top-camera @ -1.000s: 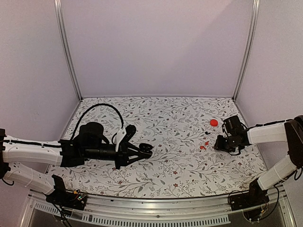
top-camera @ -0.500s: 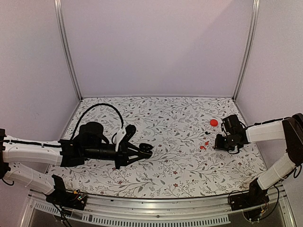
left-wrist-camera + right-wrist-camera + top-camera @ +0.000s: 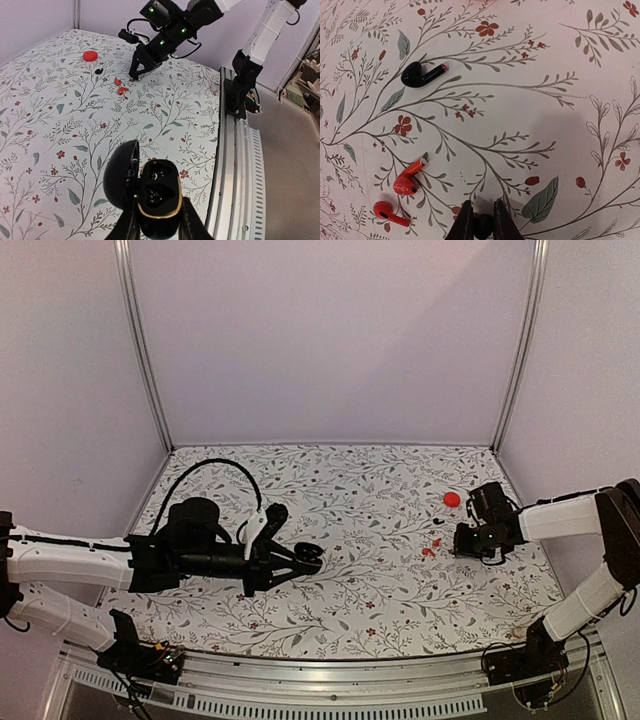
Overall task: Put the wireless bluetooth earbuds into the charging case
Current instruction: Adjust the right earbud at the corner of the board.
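The left tool (image 3: 159, 227) was clamped on the open charging case (image 3: 159, 194), glossy black and gold-rimmed. The right tool (image 3: 482, 212) was pinched shut on a small dark bud (image 3: 483, 226). Two glossy red earbuds (image 3: 409, 181) and a black stemmed earbud (image 3: 421, 74) lay near it on the floral-printed bench (image 3: 535, 115).

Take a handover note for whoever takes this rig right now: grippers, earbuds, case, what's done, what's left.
Left gripper: shut on the open black case, no bud visible inside.
Right gripper: jaws shut low at the table on a small dark bud, apparently an earbud.
Loose on the table: black earbud, two red earbuds.
Done: nothing seated.
Left: carry both black buds to the case.
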`<state>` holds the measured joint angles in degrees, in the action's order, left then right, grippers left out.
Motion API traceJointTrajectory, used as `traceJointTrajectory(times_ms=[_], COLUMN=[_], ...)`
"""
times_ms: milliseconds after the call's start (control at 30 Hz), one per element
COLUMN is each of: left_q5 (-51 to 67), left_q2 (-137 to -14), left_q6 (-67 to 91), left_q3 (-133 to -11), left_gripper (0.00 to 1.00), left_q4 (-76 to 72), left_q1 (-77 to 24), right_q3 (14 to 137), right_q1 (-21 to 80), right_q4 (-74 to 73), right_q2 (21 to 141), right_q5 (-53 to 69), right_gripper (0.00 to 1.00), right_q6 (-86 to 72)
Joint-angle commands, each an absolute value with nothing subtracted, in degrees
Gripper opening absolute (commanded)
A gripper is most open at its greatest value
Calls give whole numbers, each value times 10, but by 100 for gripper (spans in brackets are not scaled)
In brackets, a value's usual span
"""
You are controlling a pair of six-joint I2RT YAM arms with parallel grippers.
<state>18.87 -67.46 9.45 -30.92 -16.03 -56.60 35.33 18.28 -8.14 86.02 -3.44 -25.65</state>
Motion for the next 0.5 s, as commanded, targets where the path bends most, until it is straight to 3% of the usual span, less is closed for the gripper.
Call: traceJointTrajectory(times_ms=[0,467], left_q5=[196,201], left_q2=[-677,-691], left_q6=[92,94], left_q3=[-310,-302], left_gripper=[0,0], left_q4=[-178,-206], left_q1=[-558,-558], right_q3=[364,362], right_q1=[180,183], right_q4=[-79,-56], right_q2=[870,849], right_q5=[-22,37], right_gripper=[11,7], right_q6=[-251,-221])
